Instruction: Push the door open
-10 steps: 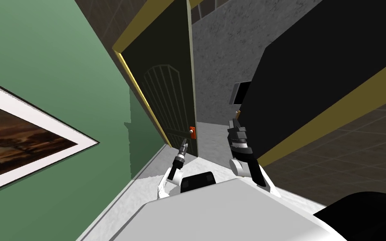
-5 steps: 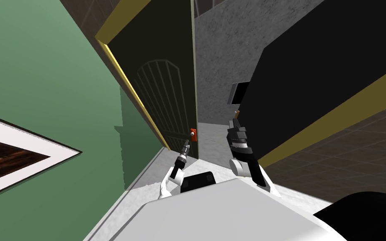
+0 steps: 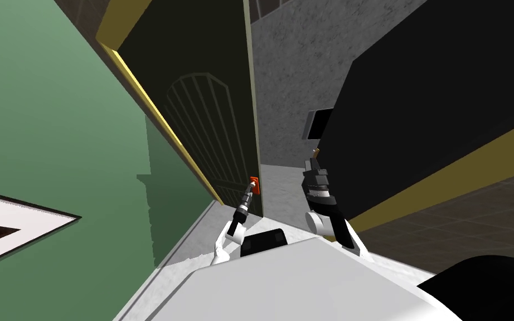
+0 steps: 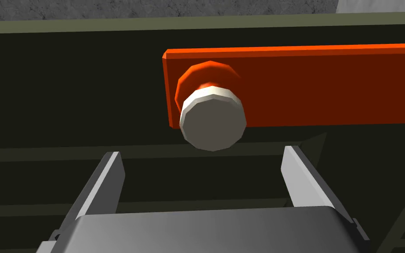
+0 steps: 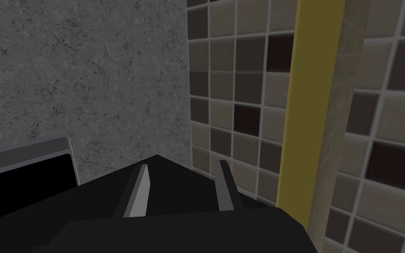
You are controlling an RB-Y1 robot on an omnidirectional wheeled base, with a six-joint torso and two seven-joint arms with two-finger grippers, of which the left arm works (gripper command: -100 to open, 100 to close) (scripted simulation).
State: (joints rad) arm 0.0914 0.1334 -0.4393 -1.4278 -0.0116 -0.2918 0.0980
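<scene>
The door (image 3: 217, 128) hangs ajar in its yellow frame (image 3: 155, 111). Grey floor (image 3: 278, 184) shows past its free edge. An orange plate (image 4: 329, 83) sits by that edge and carries a pale knob (image 4: 212, 123).

My left jaws are right at the plate. They stand wide open and hold nothing, and the knob sits just beyond the tips, centred between them. I cannot tell whether a tip touches the door yet. My right jaws are up to the right, beside a black area, parted a little and empty.

I judge this to be the end of the reach, with the push itself not yet begun. Since the door already stands off its latch, the knob should need no turning. The next move calls for a steady press on the door close to the free edge, with my hand following the swing away from me so the tips don't slide off.
</scene>
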